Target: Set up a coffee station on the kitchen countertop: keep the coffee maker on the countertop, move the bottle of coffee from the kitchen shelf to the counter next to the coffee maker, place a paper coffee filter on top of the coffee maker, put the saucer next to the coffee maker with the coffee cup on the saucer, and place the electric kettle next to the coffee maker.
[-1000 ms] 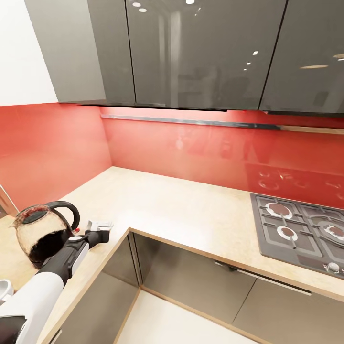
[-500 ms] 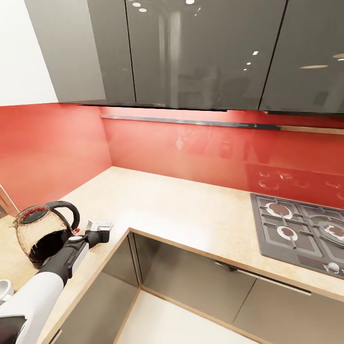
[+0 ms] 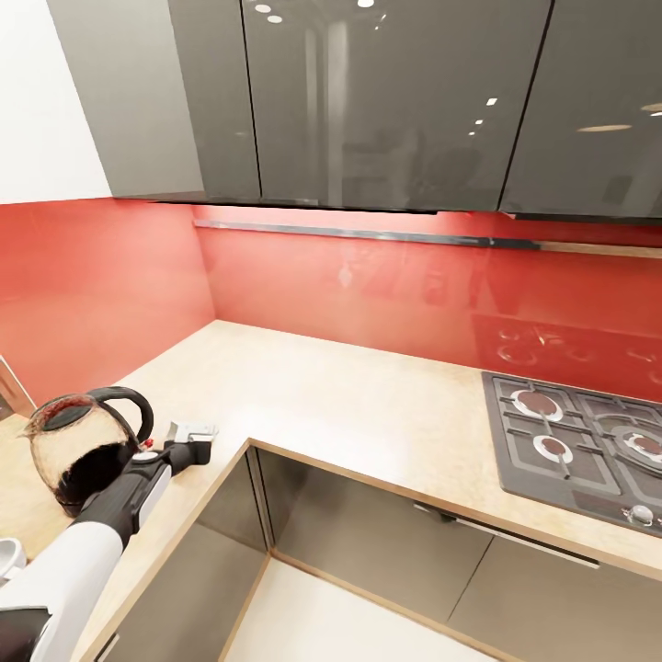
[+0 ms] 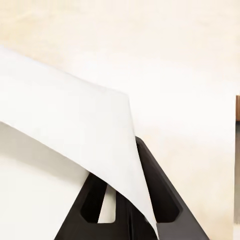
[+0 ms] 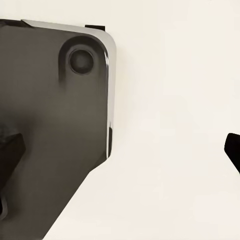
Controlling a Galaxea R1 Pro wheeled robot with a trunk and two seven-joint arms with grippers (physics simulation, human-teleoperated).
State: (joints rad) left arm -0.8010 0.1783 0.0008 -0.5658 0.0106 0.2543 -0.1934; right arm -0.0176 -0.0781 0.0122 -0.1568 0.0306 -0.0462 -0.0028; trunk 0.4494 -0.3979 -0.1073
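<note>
In the head view the electric kettle, glass-bodied with a black handle and base, stands on the beige countertop at the far left. Just right of it my left gripper hovers low over the counter near its inner corner edge, shut on a white paper coffee filter. The left wrist view shows the filter sheet pinched between the black fingers above the pale counter. My right gripper stands open, fingers wide apart, beside a dark grey rounded panel. Coffee maker, bottle and saucer are out of view.
A gas hob is set into the counter at the right. A red backsplash and glossy grey wall cabinets close off the back. Grey base cabinets sit under the L-shaped counter. The white cup shows at the lower left edge.
</note>
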